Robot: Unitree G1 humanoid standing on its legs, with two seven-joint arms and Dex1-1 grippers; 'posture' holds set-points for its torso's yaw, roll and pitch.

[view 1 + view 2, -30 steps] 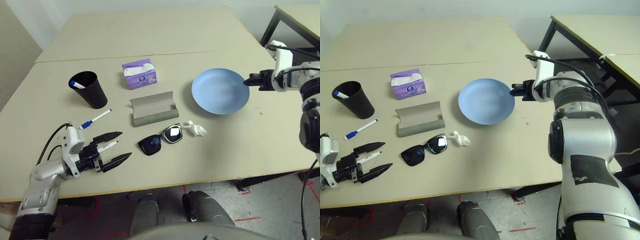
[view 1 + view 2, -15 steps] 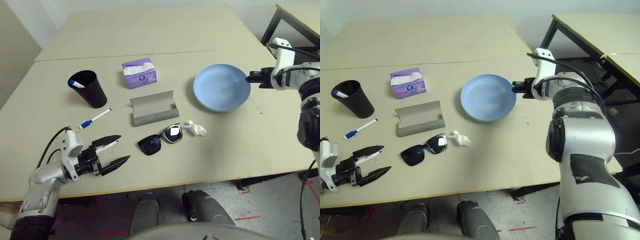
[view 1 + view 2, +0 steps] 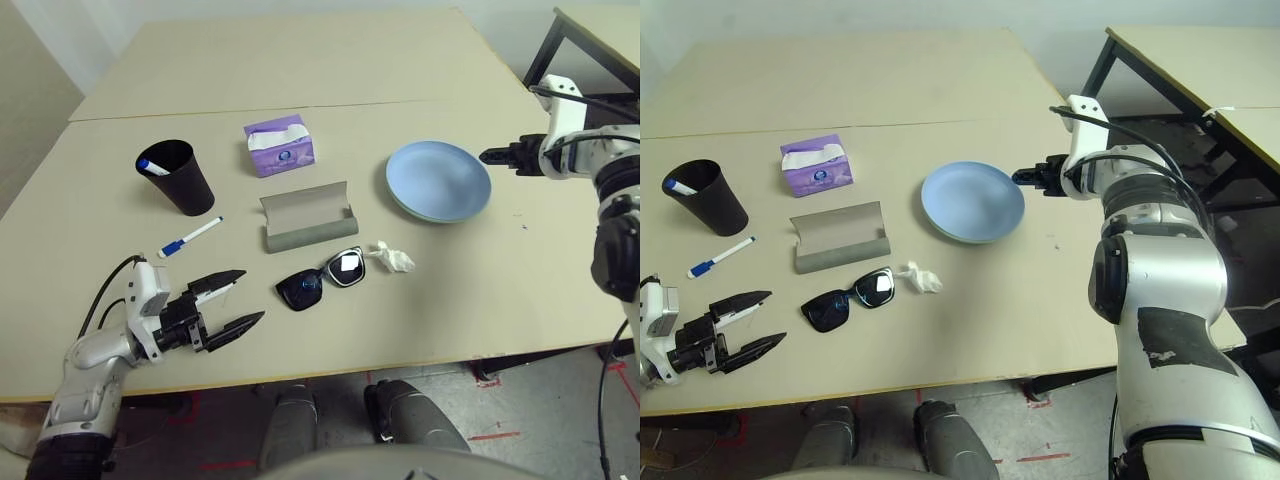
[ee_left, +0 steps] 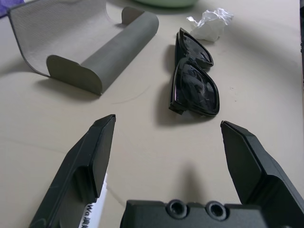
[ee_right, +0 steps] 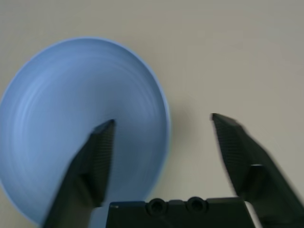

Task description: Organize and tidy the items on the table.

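The light-blue plate (image 3: 438,180) lies flat on the pale-green plate (image 3: 409,209), whose rim peeks out underneath. My right gripper (image 3: 488,157) is open at the blue plate's right rim (image 5: 161,118), holding nothing. Near the front left, my left gripper (image 3: 250,295) is open, pointing at the black sunglasses (image 4: 194,78). A white marker (image 4: 99,202) lies beside one of its fingers. The grey glasses case (image 3: 308,217) stands open behind the sunglasses, and the crumpled tissue (image 3: 392,258) lies to their right. A blue-capped marker (image 3: 190,238) lies on the table (image 3: 300,340).
A black cup (image 3: 180,178) with a marker in it stands at the left, and a purple tissue box (image 3: 279,146) behind the case. A seam (image 3: 300,105) crosses the table. A smaller table with black legs (image 3: 1200,60) stands at the far right.
The blue plate, raised and tilted in my right gripper a second ago, now lies on the green plate and the gripper has opened. My left gripper has hardly moved.
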